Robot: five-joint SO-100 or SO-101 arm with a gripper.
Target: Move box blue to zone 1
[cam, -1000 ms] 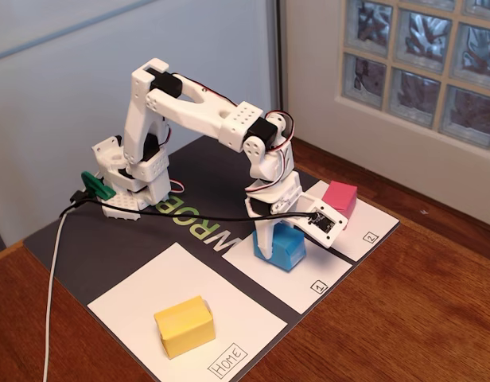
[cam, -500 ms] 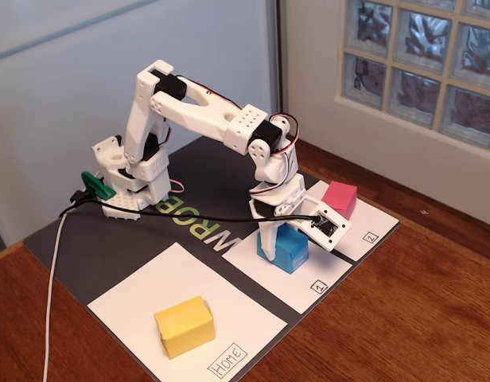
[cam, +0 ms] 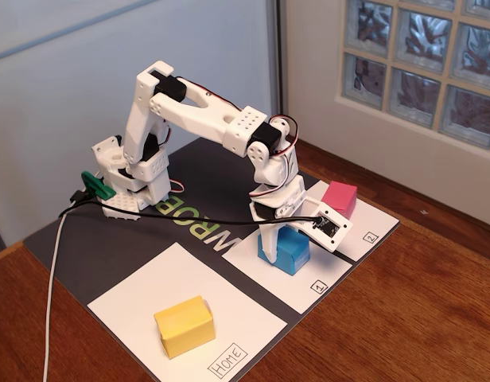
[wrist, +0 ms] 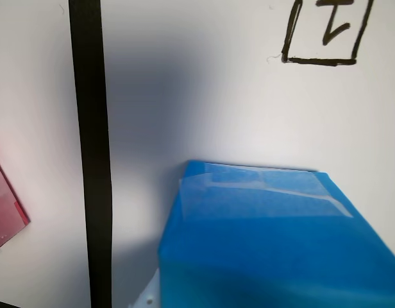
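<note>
The box blue (cam: 289, 248) sits on zone 1 (cam: 297, 280), the white panel with a boxed "1" (cam: 318, 286) in its near corner. My gripper (cam: 278, 245) stands over the box with one white finger (cam: 266, 241) against its left side; the other finger is hidden behind it. In the wrist view the box blue (wrist: 268, 244) fills the lower right, zone 1 (wrist: 249, 109) lies beneath it, and the boxed "1" (wrist: 326, 29) is at the top right. A sliver of white finger (wrist: 145, 300) shows by the box's lower left edge.
A pink block (cam: 339, 196) stands on the panel marked "2" (cam: 364, 229), to the right in the fixed view. A yellow block (cam: 184, 325) lies on the "Home" panel (cam: 134, 302). A black cable (cam: 189, 215) runs to the wrist. The black mat (cam: 86, 247) sits on wood.
The gripper and the blue box came down slightly onto the panel, and the arm's elbow shifted a little right. The last half second shows almost no motion.
</note>
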